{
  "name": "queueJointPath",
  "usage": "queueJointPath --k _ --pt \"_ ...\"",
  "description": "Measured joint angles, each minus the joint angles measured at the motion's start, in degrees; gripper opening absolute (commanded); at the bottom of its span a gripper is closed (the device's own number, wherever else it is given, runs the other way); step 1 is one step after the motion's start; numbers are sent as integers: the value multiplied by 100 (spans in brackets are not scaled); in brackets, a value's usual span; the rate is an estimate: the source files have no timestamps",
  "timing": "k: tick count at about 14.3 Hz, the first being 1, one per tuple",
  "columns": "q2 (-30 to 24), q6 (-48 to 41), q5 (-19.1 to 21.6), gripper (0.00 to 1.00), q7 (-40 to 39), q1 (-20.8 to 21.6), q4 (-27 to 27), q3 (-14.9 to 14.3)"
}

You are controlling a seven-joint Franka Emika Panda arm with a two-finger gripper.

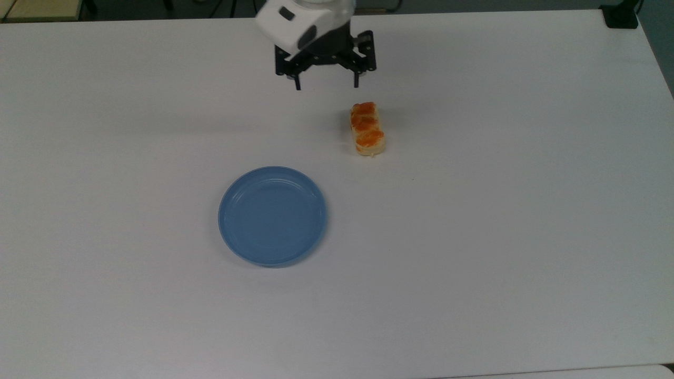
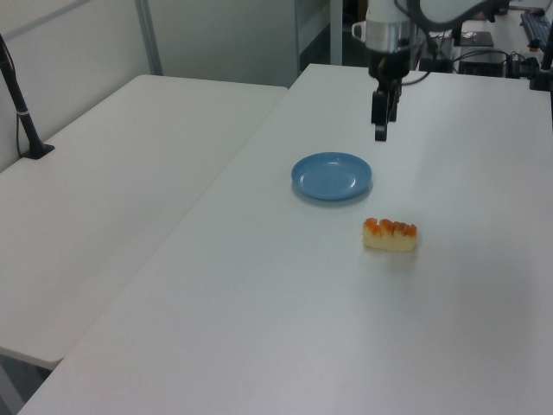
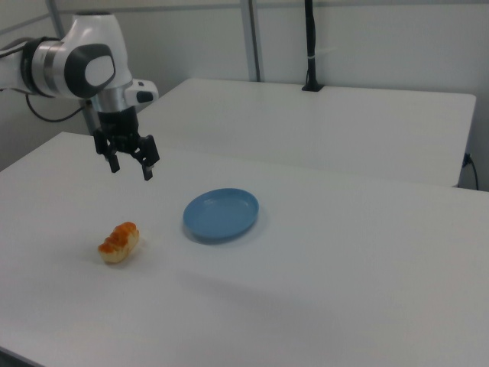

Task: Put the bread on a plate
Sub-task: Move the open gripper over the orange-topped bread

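The bread [image 1: 367, 129], a small cream loaf with orange-brown glazed bumps, lies on the white table [image 1: 500, 221], seen also as the bread [image 2: 390, 234] and the bread [image 3: 118, 241]. The round blue plate [image 1: 272, 216] sits apart from it, toward the top view's lower left, and holds nothing; the plate [image 2: 332, 176] and the plate [image 3: 221, 213] appear in the side views too. My gripper [image 1: 327, 84] hangs open in the air, just beyond the bread's far end and slightly to the top view's left. In the side views the gripper [image 3: 131, 169] is well above the table, as is the gripper [image 2: 380, 131].
A second white table [image 2: 112, 199] adjoins this one at the left view's left, with a black pole [image 2: 19, 108] clamped on it. A black clamp [image 1: 620, 17] sits at the top view's upper right corner. Desks with equipment stand behind the arm in the left view.
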Motion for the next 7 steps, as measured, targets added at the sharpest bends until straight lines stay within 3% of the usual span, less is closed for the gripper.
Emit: queueJointPath --k 7 --pt "62 817 -1 100 8 569 -922 29"
